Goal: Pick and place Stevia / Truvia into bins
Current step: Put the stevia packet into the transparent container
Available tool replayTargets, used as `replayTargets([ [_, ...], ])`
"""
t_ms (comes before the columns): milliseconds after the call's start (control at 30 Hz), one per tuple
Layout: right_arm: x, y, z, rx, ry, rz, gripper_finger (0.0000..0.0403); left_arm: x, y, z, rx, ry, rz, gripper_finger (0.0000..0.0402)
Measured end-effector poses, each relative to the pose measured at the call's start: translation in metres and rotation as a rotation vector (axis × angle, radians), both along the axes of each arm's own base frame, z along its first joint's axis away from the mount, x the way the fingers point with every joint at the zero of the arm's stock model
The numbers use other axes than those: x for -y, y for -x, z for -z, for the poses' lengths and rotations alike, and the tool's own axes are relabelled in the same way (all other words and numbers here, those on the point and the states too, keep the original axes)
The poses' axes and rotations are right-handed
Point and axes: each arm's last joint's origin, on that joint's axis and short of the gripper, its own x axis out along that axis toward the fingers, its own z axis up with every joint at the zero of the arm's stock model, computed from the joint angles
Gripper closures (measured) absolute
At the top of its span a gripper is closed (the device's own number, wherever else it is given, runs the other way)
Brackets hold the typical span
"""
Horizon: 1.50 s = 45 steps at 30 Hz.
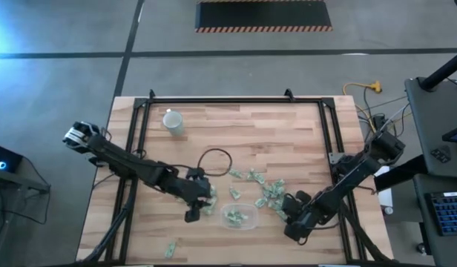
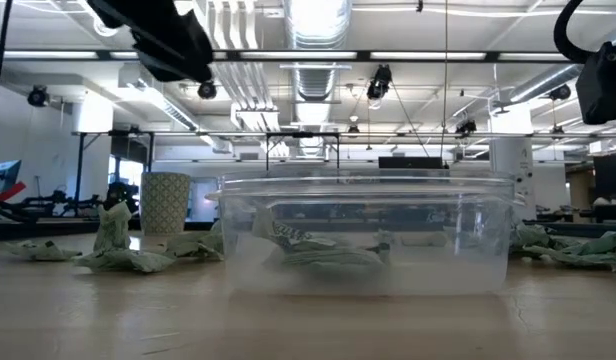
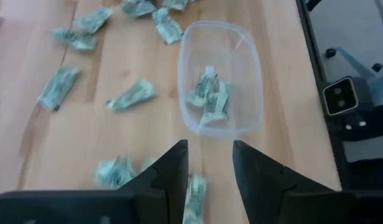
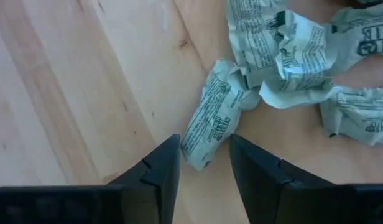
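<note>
A clear plastic bin (image 2: pixel 366 235) fills the foreground of the low view on the wooden bench (image 1: pixel 288 126), a few green-and-white Stevia sachets (image 3: pixel 211 96) already lying inside it. Loose sachets are scattered on the boards to both sides of the bin. The right gripper (image 4: pixel 204 163) hangs low over the cluster just right of the bin, fingers parted and holding nothing; one crumpled sachet (image 4: pixel 211 121) lies straight ahead of the gap, its long axis running roughly in line with the fingers, its near end just at their tips. The left gripper (image 3: pixel 209 168), also parted and empty, hovers beside the bin's left end, a sachet (image 3: pixel 194 198) showing on the bench between its fingers. The right arm looks better lined up for the next pick.
</note>
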Motion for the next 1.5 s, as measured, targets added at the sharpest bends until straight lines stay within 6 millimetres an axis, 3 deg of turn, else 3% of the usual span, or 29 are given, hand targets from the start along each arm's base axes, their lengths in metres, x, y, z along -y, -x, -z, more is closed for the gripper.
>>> replayTargets([
  [233, -0.004, -0.002, -0.012, 0.042, 0.026, -0.071, 0.0382, -0.007, 0.026, -0.003, -0.156, 0.024, -0.083, 0.0292],
  [433, -0.009, -0.004, -0.035, 0.133, 0.012, -0.168, 0.0390, -0.003, 0.033, 0.018, -0.247, 0.015, -0.109, 0.0292],
  [600, -0.022, -0.018, -0.059, 0.297, -0.002, -0.337, 0.0390, 0.001, 0.040, 0.043, -0.330, 0.045, -0.186, 0.0292],
  [767, -0.023, -0.038, -0.074, 0.398, 0.079, -0.382, 0.0390, 0.006, 0.045, 0.058, -0.360, 0.045, -0.192, 0.0292],
  [1200, 0.004, -0.066, -0.078, 0.413, 0.167, -0.363, 0.0390, 0.012, 0.053, 0.086, -0.460, -0.020, -0.163, 0.0292],
  [1500, 0.005, -0.095, -0.058, 0.399, 0.105, -0.437, 0.0390, 0.010, 0.056, 0.086, -0.477, -0.034, -0.163, 0.0292],
])
